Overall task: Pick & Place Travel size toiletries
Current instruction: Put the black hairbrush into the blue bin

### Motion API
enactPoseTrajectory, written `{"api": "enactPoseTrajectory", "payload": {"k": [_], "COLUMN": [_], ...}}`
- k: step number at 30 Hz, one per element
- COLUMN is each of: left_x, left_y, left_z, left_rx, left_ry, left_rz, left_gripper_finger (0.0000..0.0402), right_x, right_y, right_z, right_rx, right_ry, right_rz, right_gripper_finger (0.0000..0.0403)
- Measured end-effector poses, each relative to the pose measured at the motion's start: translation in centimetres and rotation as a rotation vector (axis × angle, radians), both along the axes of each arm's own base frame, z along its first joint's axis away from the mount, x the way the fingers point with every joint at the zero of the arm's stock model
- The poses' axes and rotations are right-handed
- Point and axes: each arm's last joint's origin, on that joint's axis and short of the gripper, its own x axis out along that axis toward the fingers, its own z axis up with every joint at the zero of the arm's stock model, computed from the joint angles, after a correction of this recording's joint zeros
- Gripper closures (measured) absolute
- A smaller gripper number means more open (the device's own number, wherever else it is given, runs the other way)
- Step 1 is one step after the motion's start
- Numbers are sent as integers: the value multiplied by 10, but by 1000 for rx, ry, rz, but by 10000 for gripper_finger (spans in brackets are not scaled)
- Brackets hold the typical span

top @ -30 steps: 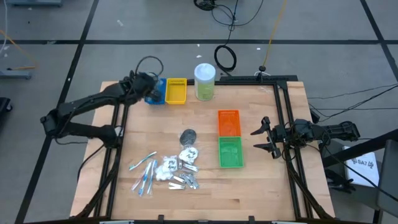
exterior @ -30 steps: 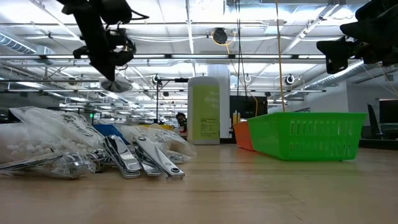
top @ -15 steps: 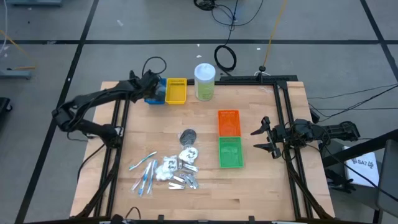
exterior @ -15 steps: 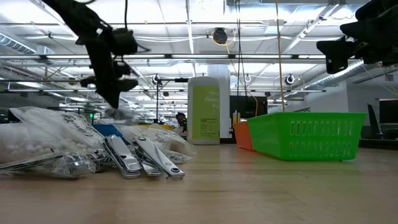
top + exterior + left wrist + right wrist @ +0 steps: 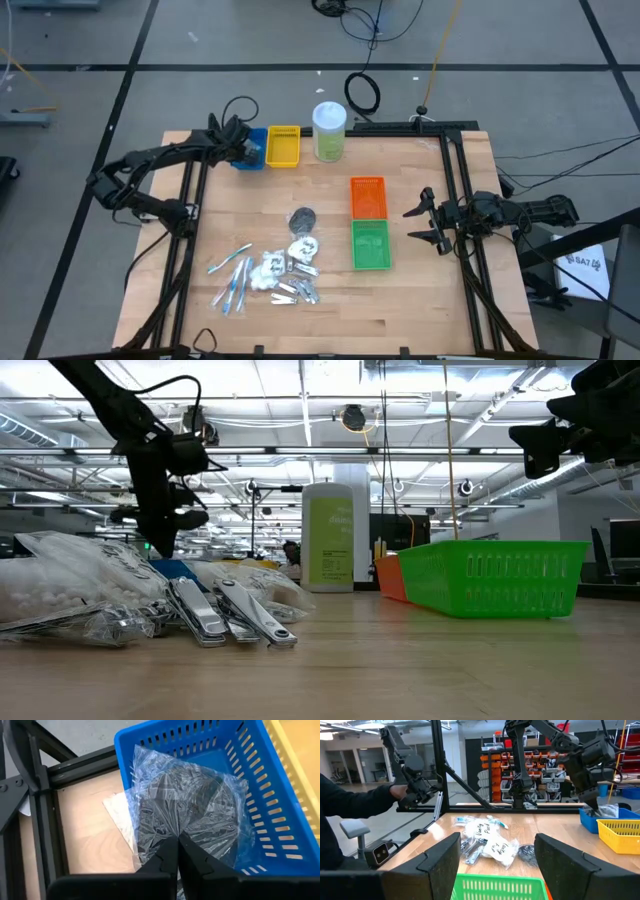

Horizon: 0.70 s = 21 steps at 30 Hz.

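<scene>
Your left tool (image 5: 177,851) is pinched shut on the clear wrap of a dark grey round pad (image 5: 192,812), which hangs over the blue tray (image 5: 260,785). Your right tool (image 5: 425,222) waits beside the green tray (image 5: 370,245), fingers wide, holding nothing.

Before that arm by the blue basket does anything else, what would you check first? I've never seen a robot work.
1. Left fingers shut on the wrapped dark pad: ok, pinching the clear wrap.
2. Pad over the blue tray: not ok, the wrap hangs partly across the tray's wall.
3. Blue tray free for it: cannot tell, the wrap hides most of the floor.
4. Right fingers clear of the work: ok, open, waiting beside the orange tray and green tray.
5. Items left to move: ok, second dark pad and pile of packets lie mid-table.
</scene>
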Motion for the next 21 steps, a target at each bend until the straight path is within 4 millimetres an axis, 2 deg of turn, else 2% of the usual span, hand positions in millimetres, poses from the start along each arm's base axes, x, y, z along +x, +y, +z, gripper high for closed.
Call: {"api": "enactPoseTrajectory", "payload": {"k": [11, 15, 21], "left_x": [1, 4, 11], "left_y": [0, -2, -2], "left_z": [-4, -5, -6], "left_rx": [11, -5, 27], "left_ry": [-54, -58, -53], "left_rz": [24, -18, -34], "left_gripper_finger": [349, 308, 223], "right_x": [0, 0, 0], "right_y": [0, 0, 0], "right_z": [0, 0, 0], "right_rx": [0, 0, 0], "right_ry": [0, 0, 0], "right_rz": [0, 0, 0], "right_gripper_finger": [161, 161, 161]}}
